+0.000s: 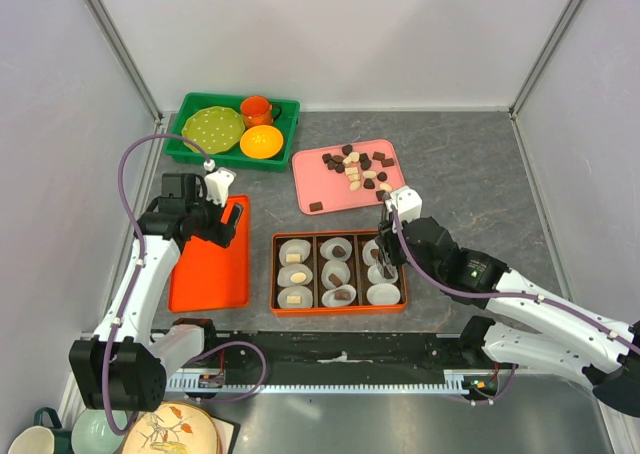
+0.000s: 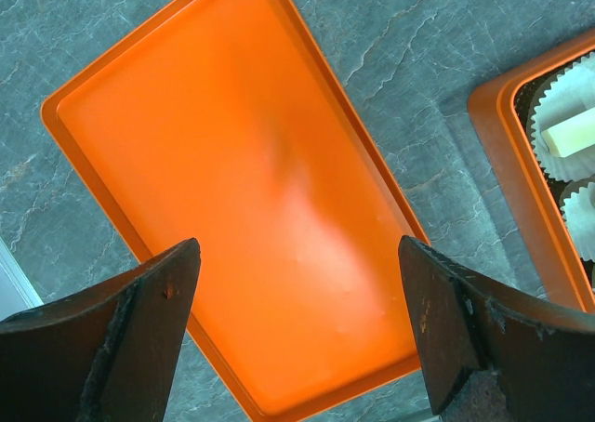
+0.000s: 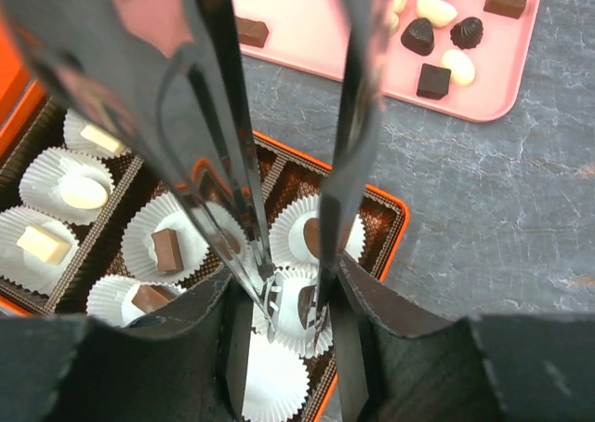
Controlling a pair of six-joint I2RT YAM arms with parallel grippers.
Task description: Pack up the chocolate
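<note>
The right gripper point(image 3: 290, 294) is closed on a pair of long, dark, shiny metal tongs point(image 3: 232, 162), its two black fingers pressing the tongs' arms from either side. The tongs reach down into the middle white fluted paper cup point(image 3: 279, 322) in the right column of a shallow orange box point(image 1: 340, 310) divided into three long compartments. A single dark brown chocolate piece point(image 3: 306, 303) sits between the tong tips inside that cup; whether the tips pinch it or only flank it cannot be told. The cup behind it holds a dark oval piece point(image 3: 313, 237), and the cup nearest the arms point(image 3: 274, 385) holds nothing. In the top view the left column carries three cream pieces point(image 1: 296, 276) and the middle column brown ones point(image 1: 344, 293). The remaining chocolate point(image 1: 355, 164), a loose mix of dark brown squares and cream ovals, lies on a flat pink rectangular tray point(image 1: 340, 192) just beyond the box on the grey marbled table point(image 1: 460, 164), with one brown square point(image 1: 316, 207) apart at the tray's near left corner. The left gripper point(image 2: 299, 250) hangs with its jaws spread wide and nothing between them, above a flat, bare orange rectangular tray point(image 2: 232, 162) that lies left of the box. At the far left of the table stands a green plastic basket point(image 1: 190, 149) (a green dotted plate, an orange cup and an orange bowl inside it).
</note>
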